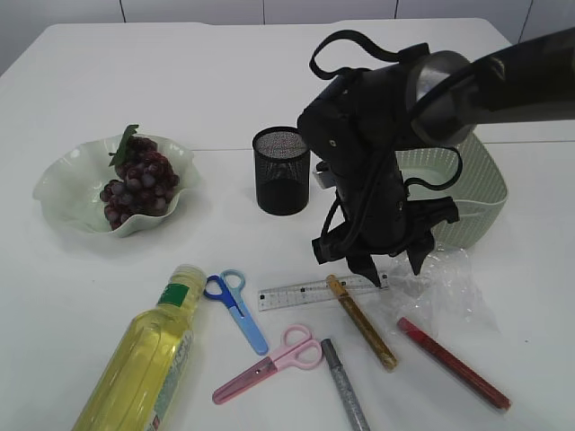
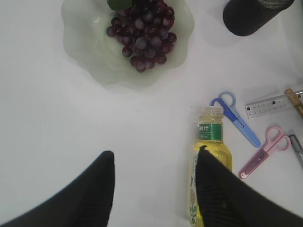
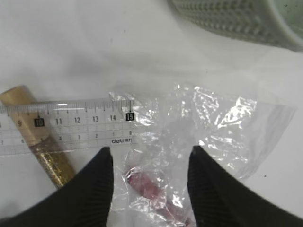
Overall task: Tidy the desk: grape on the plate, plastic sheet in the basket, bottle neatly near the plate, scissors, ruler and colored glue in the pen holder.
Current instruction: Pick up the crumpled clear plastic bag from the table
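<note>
I keep my right tool (image 3: pixel 150 156) spread apart over the plastic sheet (image 3: pixel 208 127), just in front of the basket (image 1: pixel 476 193), to straddle its crumpled edge; left tool (image 2: pixel 155 163) is apart too.

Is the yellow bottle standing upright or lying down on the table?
Lying down: the bottle rests on its side, neck pointing roughly toward the pen holder.

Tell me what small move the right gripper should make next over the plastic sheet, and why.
Probably lower straight down and close on the plastic sheet. The right gripper is open with the crumpled sheet between its fingers, but the sheet lies flat on the table, partly over the ruler end and the red glue. The basket sits just beyond. The grip should take only plastic.
</note>
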Robot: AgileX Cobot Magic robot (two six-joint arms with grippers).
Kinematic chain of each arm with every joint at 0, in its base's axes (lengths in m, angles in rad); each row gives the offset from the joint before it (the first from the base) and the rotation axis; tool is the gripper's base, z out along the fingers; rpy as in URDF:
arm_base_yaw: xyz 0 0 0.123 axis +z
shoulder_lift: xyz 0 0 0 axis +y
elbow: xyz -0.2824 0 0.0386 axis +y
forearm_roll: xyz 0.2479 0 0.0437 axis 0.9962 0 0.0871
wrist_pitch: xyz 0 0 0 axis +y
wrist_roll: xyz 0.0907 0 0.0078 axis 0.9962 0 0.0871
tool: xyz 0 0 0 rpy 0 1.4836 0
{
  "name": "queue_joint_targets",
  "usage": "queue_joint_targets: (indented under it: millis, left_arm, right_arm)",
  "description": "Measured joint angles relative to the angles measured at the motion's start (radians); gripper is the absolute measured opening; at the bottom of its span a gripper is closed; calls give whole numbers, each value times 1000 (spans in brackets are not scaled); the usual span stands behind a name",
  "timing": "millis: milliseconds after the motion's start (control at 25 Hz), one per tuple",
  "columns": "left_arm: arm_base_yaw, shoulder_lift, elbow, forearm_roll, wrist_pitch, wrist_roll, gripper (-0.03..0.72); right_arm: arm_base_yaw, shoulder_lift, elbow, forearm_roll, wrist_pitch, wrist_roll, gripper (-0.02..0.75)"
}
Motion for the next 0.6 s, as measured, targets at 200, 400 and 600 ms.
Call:
queue_joint_targets:
  millis: [200, 400, 600]
  left_arm:
    - [0, 0, 0, 0, 0, 0, 405]
    - [0, 0, 0, 0, 0, 2, 405]
    - [0, 0, 0, 0, 0, 2, 405]
  right_arm:
    - [0, 0, 0, 0, 0, -14, 382]
    - [0, 0, 0, -6, 0, -33, 384]
    - [3, 0, 0, -6, 0, -50, 384]
